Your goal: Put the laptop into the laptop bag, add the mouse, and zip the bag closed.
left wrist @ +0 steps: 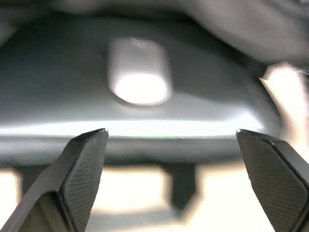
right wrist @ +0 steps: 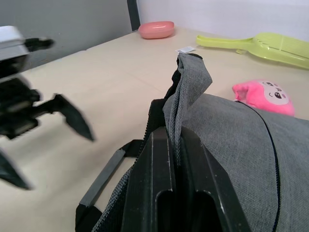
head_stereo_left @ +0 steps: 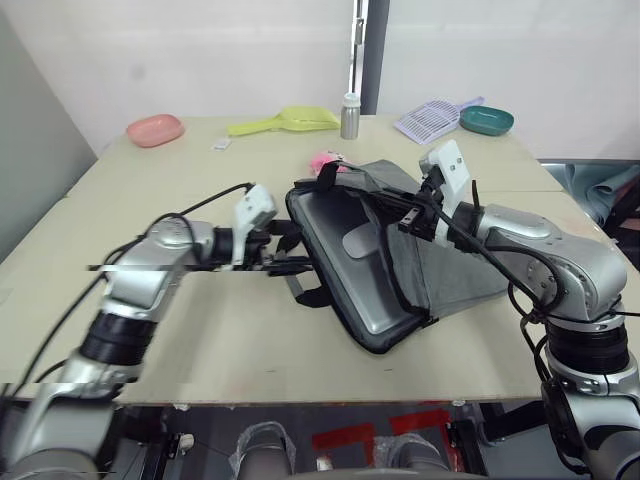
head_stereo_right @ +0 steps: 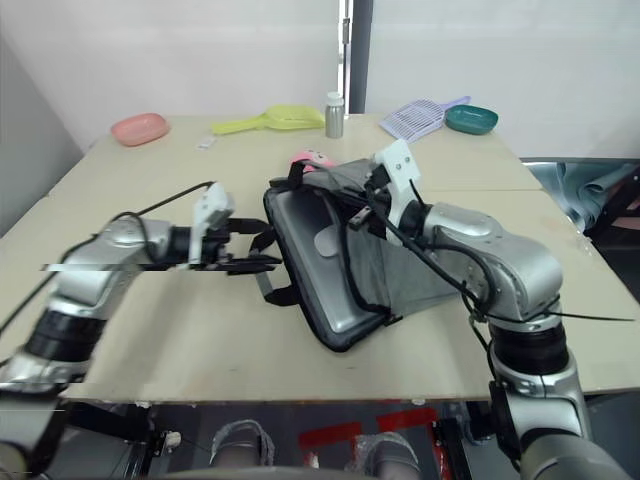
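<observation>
Right wrist view: right hand pinched on laptop bag flap

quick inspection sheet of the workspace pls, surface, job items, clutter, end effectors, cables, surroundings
surface: beige table, bare at the front
job's things: laptop bag held open; laptop inside it; mouse lying on the laptop
clutter: pink plush toy, pink dish, yellow-green scoop, silver bottle, lilac scoop, teal dish
end effectors: left end effector open at the bag's mouth; right end effector shut on the bag's top flap
cables: black cables along both arms
surroundings: white wall
</observation>
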